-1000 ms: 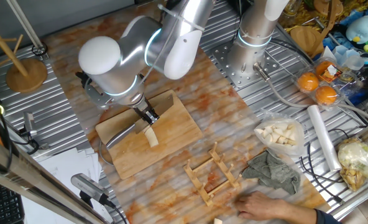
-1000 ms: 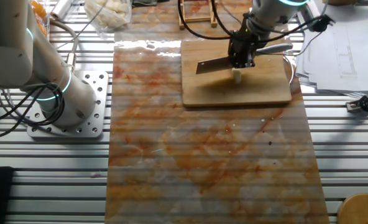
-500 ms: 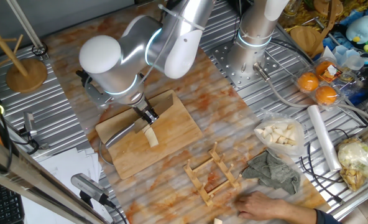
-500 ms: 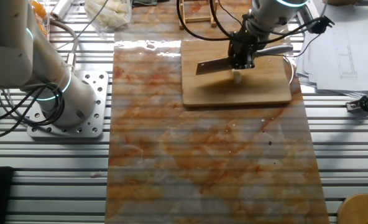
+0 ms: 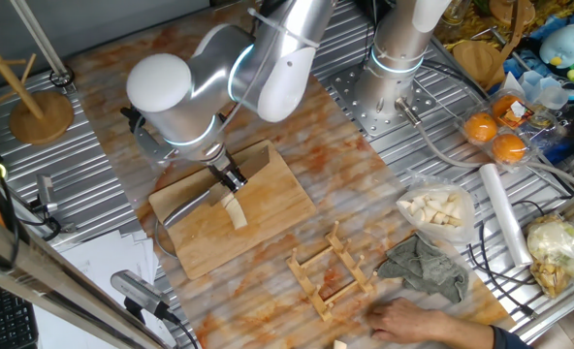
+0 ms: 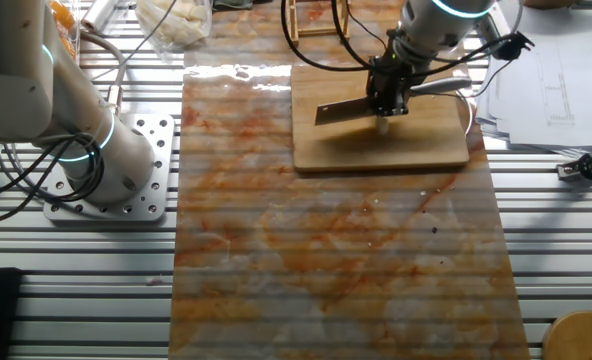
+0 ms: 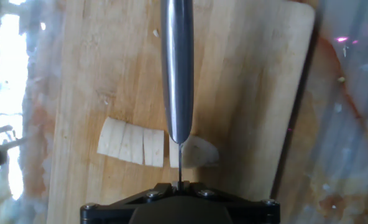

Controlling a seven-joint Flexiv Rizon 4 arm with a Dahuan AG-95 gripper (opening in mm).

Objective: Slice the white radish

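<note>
From my remote station I see the worktop (image 6: pixel 326 270), a marbled orange-brown sheet over ribbed metal. On its far side lies the wooden cutting board (image 6: pixel 416 145). Above the board, the gripper (image 6: pixel 387 95) is closed on the knife (image 6: pixel 348 106), spine clamped between the fingers and blade lying across the board. In the hand view the knife (image 7: pixel 177 68) stands edge-down over the white radish (image 7: pixel 153 146). The radish lies across the board under the blade, already divided by cuts into several short pieces that sit side by side, touching.
</note>
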